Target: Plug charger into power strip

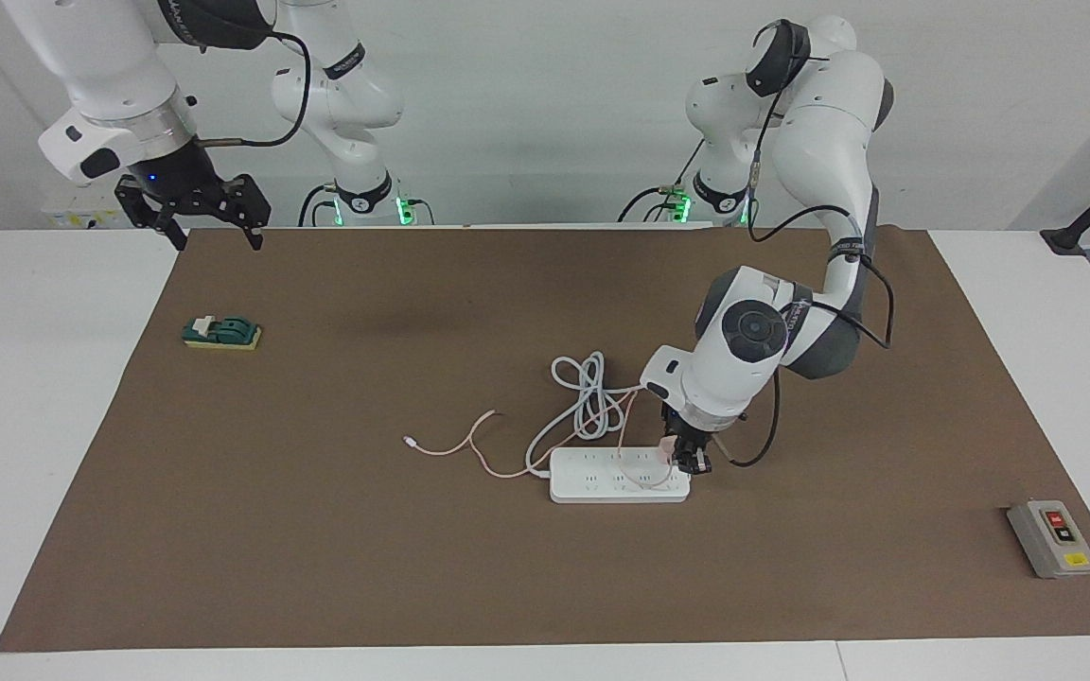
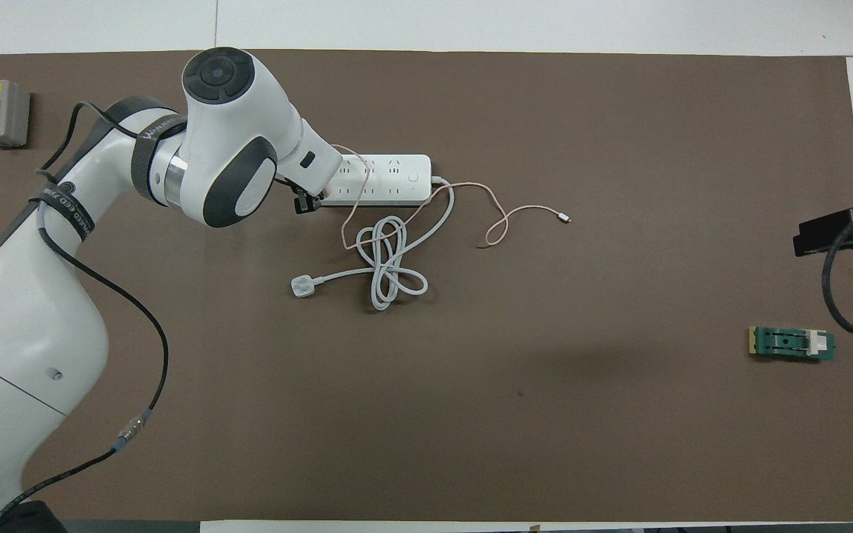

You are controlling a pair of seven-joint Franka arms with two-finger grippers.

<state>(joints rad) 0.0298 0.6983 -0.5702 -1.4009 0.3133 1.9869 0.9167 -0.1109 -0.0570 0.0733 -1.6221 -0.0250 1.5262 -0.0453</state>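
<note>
Box (image 1: pixel 1051 537) sits at its corner; my left gripper (image 1: pixel 690 461) pinches the charger (image 1: pixel 666 446) onto the strip (image 1: pixel 602 482) mid-desk, seemingly not fully seated; my right gripper (image 1: pixel 214 227) waits wide-open over its corner.

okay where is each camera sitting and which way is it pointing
Facing view: high across the table, facing the robots; shows the left arm whole, the right only in part, left gripper at the power strip, right gripper waiting, raised.
Overhead view: above the robots' end, looking steeply down; shows the left arm, little of the right.
Shared: strip, charger, grey box, half a turn apart.

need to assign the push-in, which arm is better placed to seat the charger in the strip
Left. The left gripper is at the charger on the power strip; the right gripper waits raised at the mat's edge.
</note>
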